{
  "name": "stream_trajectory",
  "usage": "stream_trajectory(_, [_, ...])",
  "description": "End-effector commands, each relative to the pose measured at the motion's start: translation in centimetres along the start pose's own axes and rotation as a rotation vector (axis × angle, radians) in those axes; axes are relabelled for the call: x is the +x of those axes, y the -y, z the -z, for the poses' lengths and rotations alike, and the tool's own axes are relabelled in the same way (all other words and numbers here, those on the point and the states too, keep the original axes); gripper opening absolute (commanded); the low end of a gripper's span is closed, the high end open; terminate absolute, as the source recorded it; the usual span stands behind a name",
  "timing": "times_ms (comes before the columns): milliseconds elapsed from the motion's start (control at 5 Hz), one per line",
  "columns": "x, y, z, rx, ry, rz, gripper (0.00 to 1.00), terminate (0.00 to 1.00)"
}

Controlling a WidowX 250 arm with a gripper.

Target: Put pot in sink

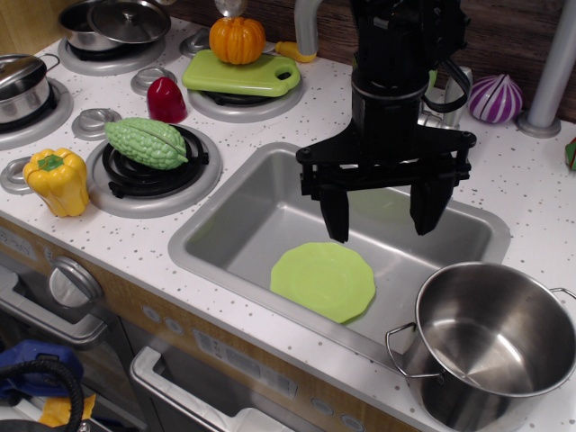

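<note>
The stainless-steel stockpot (493, 346) stands upright on the speckled white worktop (270, 135), at the sink's (220, 225) front right corner, empty inside, its wire loop handle toward the basin. The grey sink holds only a light green plate (323, 281) lying flat on its floor. Above the basin hangs the black gripper (385, 212), jaws spread wide and grasping nothing. On a burner to the left lies a green bitter gourd (147, 142); a lidded steel pot (117, 22) sits at the back.
</note>
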State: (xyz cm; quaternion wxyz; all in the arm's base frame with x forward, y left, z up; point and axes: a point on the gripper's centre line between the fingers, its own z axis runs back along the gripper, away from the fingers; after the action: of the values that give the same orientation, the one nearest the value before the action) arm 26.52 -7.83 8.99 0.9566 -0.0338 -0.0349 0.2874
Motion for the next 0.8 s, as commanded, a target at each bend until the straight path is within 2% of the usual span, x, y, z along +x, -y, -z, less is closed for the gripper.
stream_trajectory(0, [0.0,0.0,0.0,0.0,0.0,0.0,1.0,0.0])
stream_trajectory(200, [-0.7,0.4,-0.9,-0.051,0.079,0.25,1.0,0.0])
stream_trajectory(400, [-1.8,1.5,-1.3,0.033,0.133,0.357,1.0,0.0])
stream_trajectory(600, [-2.6,2.1,-1.0,0.086,0.151,0.478,1.0,0.0])
